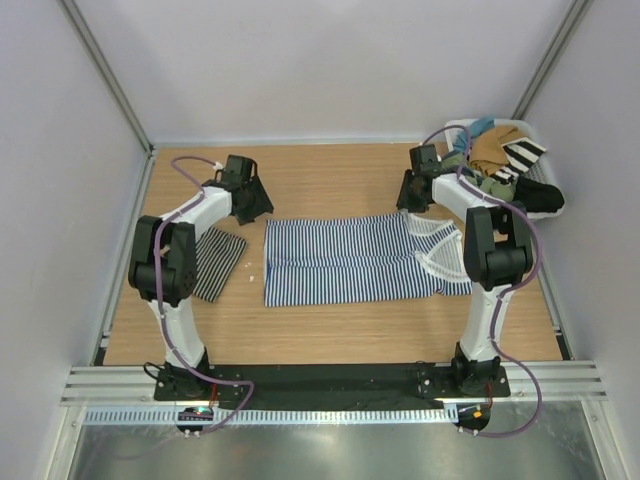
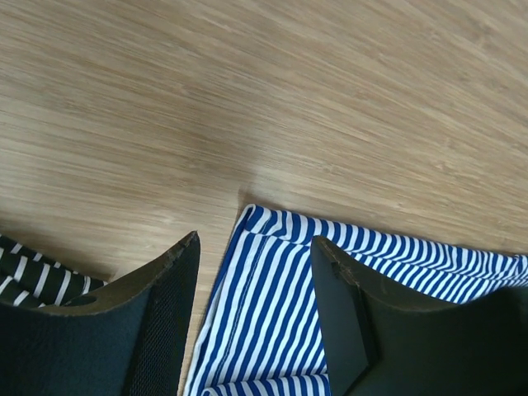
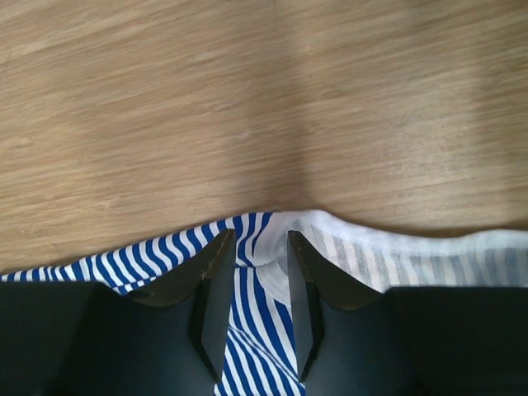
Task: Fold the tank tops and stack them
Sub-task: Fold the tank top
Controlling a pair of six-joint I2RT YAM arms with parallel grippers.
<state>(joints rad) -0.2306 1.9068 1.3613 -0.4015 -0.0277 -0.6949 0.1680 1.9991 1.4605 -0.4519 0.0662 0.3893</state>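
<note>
The blue-and-white striped tank top (image 1: 340, 260) lies spread flat across the middle of the table, its white-trimmed neckline and straps (image 1: 440, 250) at the right end. My left gripper (image 1: 255, 205) stands open over its far left corner (image 2: 264, 305), one finger on each side of the hem. My right gripper (image 1: 410, 200) is closing at the far right corner, and its fingers straddle a raised bit of striped cloth (image 3: 256, 313) beside the white trim (image 3: 346, 235). The fine black-and-white tank top (image 1: 215, 262) lies folded at the left, partly under my left arm, and shows again (image 2: 25, 272) beside the left finger.
A white bin (image 1: 452, 128) at the back right corner holds tan, green, teal, black and bold-striped clothes. Bare wooden tabletop (image 1: 330, 180) lies beyond the blue top. White walls close in the table on three sides.
</note>
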